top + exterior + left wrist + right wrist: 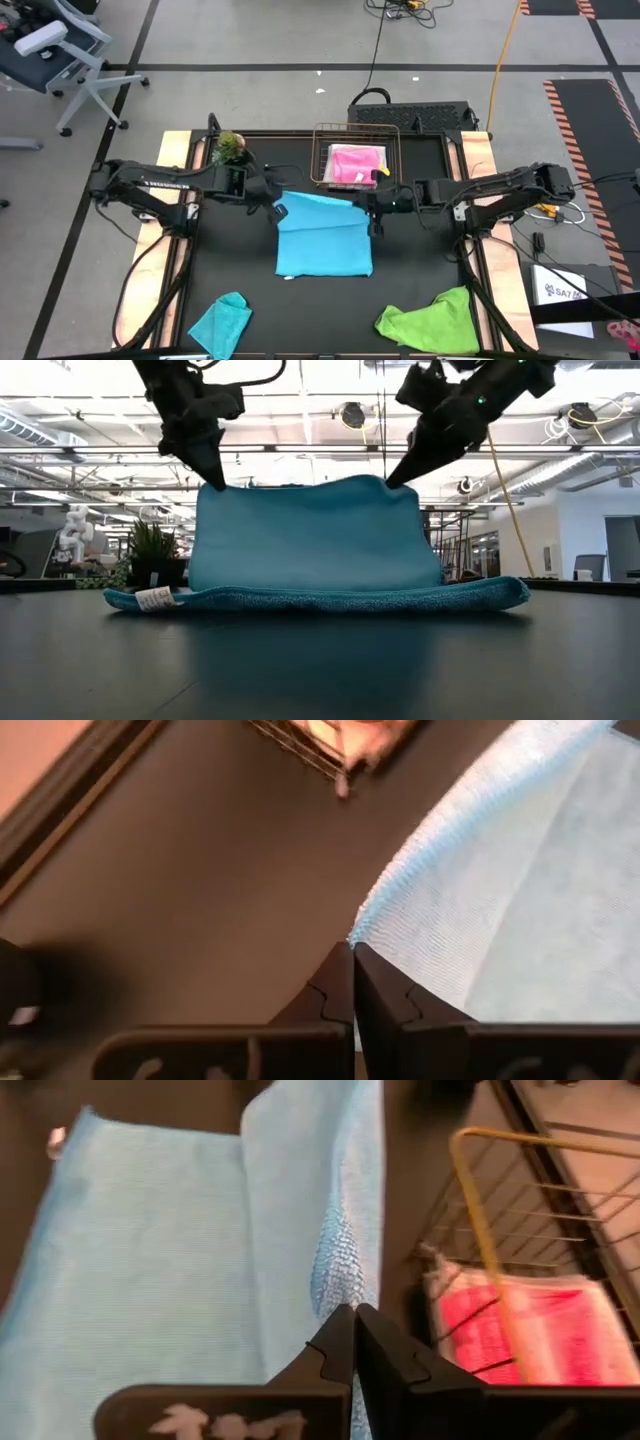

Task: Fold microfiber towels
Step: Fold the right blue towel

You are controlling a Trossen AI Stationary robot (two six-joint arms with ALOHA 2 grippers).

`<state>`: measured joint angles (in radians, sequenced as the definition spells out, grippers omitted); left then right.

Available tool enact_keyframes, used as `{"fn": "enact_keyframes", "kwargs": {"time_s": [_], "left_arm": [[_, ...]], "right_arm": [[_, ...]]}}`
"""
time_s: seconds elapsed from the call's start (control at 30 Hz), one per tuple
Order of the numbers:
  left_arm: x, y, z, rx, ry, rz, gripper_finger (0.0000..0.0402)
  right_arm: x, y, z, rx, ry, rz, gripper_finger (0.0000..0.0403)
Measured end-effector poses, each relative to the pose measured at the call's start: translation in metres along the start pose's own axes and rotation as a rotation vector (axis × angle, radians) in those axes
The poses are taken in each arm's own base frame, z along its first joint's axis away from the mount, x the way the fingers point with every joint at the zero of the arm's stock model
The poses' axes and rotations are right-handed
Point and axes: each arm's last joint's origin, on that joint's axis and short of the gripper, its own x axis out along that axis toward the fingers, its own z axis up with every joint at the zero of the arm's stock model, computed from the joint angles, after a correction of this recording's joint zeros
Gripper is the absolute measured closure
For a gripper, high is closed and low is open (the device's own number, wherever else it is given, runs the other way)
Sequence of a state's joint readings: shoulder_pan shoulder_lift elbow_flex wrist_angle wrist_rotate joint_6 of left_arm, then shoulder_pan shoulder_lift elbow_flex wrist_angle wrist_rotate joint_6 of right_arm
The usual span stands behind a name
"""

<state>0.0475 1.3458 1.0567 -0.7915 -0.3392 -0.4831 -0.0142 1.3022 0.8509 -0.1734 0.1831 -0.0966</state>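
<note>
The blue towel (323, 240) lies mid-bench, its near part flat on the black bench (420, 270) and its far edge lifted into the air. From the low view that raised edge stands up like a wall between two pinch points, one at each far corner, with the near hem and its small white tag (156, 598) resting on the surface.

The left gripper (277, 208) has its fingers pressed together on the towel's far left corner; the right gripper (372, 210) pinches the far right corner the same way. In each wrist view the dark fingertips meet on blue cloth. So the towel hangs below and toward the near side of both grippers, and the held edge runs left to right between them — level, fairly taut, each arm equally close to its own corner.

What the next move turns on, I'd say, is that line: the lifted edge is parallel to the near hem, so carrying both corners toward the near side together should lay one half over the other. If one gripper leads, the fold would go askew.

Around it: the pink towel (353, 163) sits in the wire basket (323, 130) just beyond, the plant (229, 147) at the far left, the teal towel (221, 320) and green towel (430, 320) crumpled along the near edge, well apart from the work.
</note>
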Motion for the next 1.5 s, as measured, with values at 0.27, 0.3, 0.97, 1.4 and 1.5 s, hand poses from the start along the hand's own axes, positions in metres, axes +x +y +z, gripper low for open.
{"fn": "enact_keyframes", "kwargs": {"time_s": [0.27, 0.3, 0.97, 1.4, 1.5], "left_arm": [[0.006, 0.02, 0.014, 0.0, -0.049, 0.042, 0.0401], [0.007, 0.022, 0.015, 0.0, -0.048, 0.046, 0.0401], [-0.002, -0.005, -0.006, -0.068, 0.108, -0.136, 0.0401], [-0.001, -0.068, -0.041, -0.071, 0.193, -0.212, 0.0401], [0.008, -0.083, -0.048, -0.072, 0.218, -0.222, 0.0401]], "right_arm": [[0.003, -0.022, 0.002, -0.01, -0.028, -0.066, 0.0403], [0.003, -0.024, 0.002, -0.01, -0.036, -0.073, 0.0403], [-0.004, 0.004, -0.006, 0.149, 0.06, 0.282, 0.0403], [-0.014, 0.049, -0.009, 0.198, 0.115, 0.475, 0.0403], [-0.014, 0.06, -0.016, 0.225, 0.139, 0.499, 0.0403]]}}
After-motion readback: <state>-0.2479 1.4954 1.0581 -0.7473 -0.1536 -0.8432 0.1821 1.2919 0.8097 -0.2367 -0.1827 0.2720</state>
